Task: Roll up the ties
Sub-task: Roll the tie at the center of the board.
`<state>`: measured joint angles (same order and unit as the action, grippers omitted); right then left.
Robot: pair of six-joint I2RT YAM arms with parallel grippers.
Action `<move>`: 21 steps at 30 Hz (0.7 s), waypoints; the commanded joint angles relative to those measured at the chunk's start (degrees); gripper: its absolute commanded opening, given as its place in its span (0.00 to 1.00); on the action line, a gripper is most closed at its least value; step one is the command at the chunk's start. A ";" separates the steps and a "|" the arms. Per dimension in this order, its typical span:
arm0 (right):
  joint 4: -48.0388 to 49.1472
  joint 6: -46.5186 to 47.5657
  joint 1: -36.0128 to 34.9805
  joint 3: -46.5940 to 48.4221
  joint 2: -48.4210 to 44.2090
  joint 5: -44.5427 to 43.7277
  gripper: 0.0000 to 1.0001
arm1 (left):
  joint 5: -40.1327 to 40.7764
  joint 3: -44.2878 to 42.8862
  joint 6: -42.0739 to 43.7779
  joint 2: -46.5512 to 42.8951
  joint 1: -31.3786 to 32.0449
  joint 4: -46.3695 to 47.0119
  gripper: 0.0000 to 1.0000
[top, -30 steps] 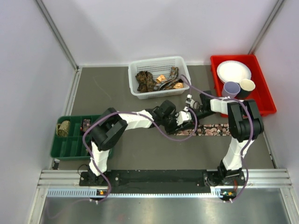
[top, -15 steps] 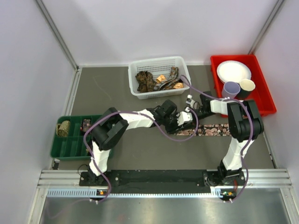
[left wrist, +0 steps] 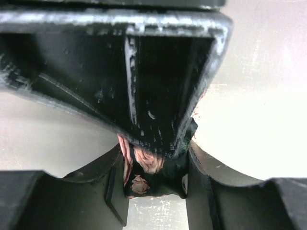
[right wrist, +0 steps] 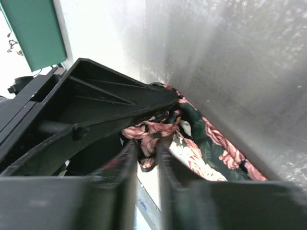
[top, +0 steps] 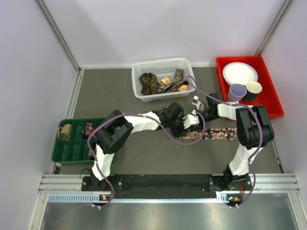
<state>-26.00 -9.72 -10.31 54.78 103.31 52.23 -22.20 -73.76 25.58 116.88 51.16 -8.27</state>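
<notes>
A dark tie [top: 218, 134] with pink roses lies flat across the table to the right of centre. Its left end is gathered into a small coil [left wrist: 144, 168]. My left gripper [top: 187, 122] is shut on that coil, which fills the space between its fingers [left wrist: 115, 187]. From the right my right gripper [top: 196, 113] meets it. Its blurred fingers [right wrist: 127, 177] stand close together with a fold of the same tie [right wrist: 152, 133] between the tips, and the flat length [right wrist: 211, 148] runs off to the right. The right gripper's finger hides the top of the left wrist view.
At the back a white mesh basket [top: 139, 91] holds several loose ties [top: 153, 82]. A green divided tray [top: 72, 148] at the left holds two rolled coils [top: 65, 131]. A red tray [top: 271, 100] at the right carries a plate and two cups.
My right gripper's fingers have come much closer together on the tie's gathered end. Both wrists have shifted slightly to the right. The left gripper's hold is unchanged.
</notes>
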 commanded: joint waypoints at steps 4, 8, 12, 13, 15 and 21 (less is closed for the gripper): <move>0.95 4.44 0.55 0.06 3.48 -7.48 0.00 | 2.34 7.30 1.40 7.66 2.20 -9.23 0.39; -1.15 5.67 0.99 -0.55 4.36 -9.95 0.00 | -1.97 12.66 0.61 2.31 0.26 0.16 0.60; -3.88 6.64 0.99 -0.64 5.24 -14.86 0.00 | -6.10 17.15 -3.94 -2.09 -2.19 11.51 0.73; -4.75 6.81 0.99 -0.56 5.59 -15.48 0.00 | -6.89 16.37 -5.18 -2.36 -2.64 12.22 0.88; -5.37 6.99 1.08 -0.12 6.64 -16.19 0.00 | -10.31 14.53 -9.73 -1.48 -4.47 12.40 0.99; -6.61 6.90 0.11 1.29 8.75 -16.81 0.00 | -19.01 6.26 -7.06 -4.89 -10.53 1.36 0.99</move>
<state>-31.81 -6.52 -8.80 56.51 107.83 47.40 -36.14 -64.10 18.70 112.88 44.75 6.68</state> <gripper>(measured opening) 0.025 0.987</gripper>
